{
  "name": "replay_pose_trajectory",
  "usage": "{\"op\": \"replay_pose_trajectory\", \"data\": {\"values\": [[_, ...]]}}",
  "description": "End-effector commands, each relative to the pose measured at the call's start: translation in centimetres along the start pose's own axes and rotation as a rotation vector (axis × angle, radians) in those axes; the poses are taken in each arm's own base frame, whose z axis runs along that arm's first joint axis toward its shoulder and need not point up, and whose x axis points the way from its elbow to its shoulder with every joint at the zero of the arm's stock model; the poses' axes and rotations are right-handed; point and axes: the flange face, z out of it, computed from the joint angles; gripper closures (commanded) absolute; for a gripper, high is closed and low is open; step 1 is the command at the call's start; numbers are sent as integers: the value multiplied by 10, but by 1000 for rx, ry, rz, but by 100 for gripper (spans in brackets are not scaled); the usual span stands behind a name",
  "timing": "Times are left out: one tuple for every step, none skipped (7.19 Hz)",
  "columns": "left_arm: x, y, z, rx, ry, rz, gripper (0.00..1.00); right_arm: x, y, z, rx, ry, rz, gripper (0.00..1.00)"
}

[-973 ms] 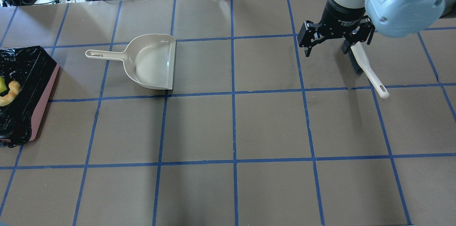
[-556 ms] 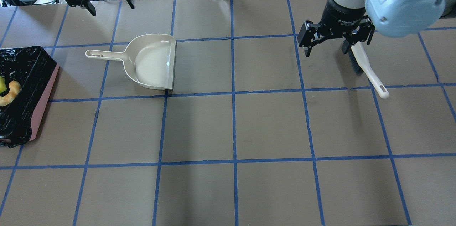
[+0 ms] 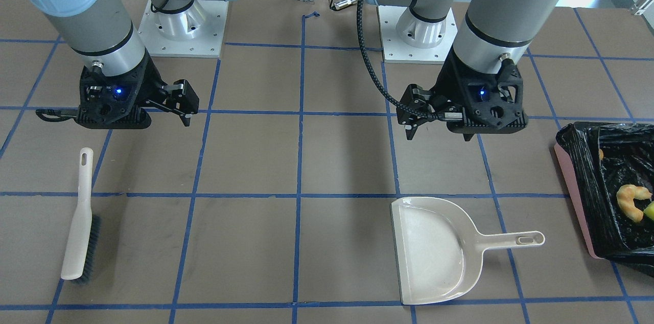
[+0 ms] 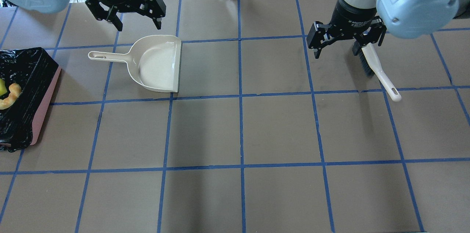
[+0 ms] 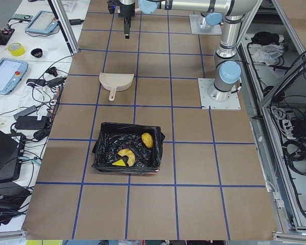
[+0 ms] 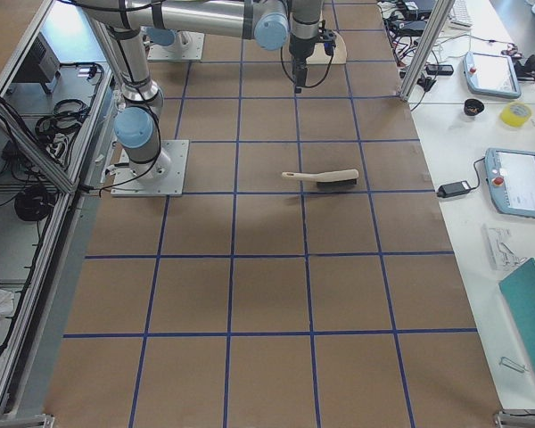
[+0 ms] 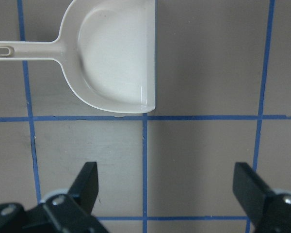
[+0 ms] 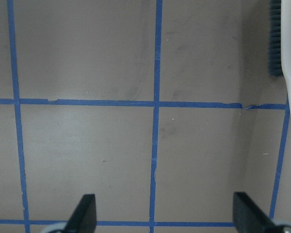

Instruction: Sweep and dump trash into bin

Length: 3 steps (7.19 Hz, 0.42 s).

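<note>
Item 1, far left: bin (image 4: 46, 104), black-lined, holding the trash. From overhead I see only the crescent (image 4: 10, 96) and green wedge (image 4: 2, 88), cut off at the frame edge. The left-end camera adds the yellow-orange lump (image 5: 147, 139).

Item 2: left gripper (image 4: 138, 24), fingers spread, empty, hovering near the dustpan (image 4: 159, 64).

Item 3, right: right gripper (image 4: 336, 53), spread wide, empty, raised near the brush (image 4: 378, 73). Its wrist camera catches only the brush's edge.

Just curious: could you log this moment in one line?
trash: in bin | dustpan: empty, on table | brush: on table | left claw: open | right claw: open
</note>
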Motion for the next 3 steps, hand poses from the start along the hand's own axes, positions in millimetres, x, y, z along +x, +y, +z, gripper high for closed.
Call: {"op": "replay_pose_trajectory", "data": {"values": [[20, 21, 41, -90, 34, 31, 0, 1, 0, 0, 0, 0, 1, 0], [22, 32, 62, -123, 31, 35, 0, 1, 0, 0, 0, 0, 1, 0], [27, 34, 61, -121, 41, 30, 0, 1, 0, 0, 0, -2, 1, 0]]}}
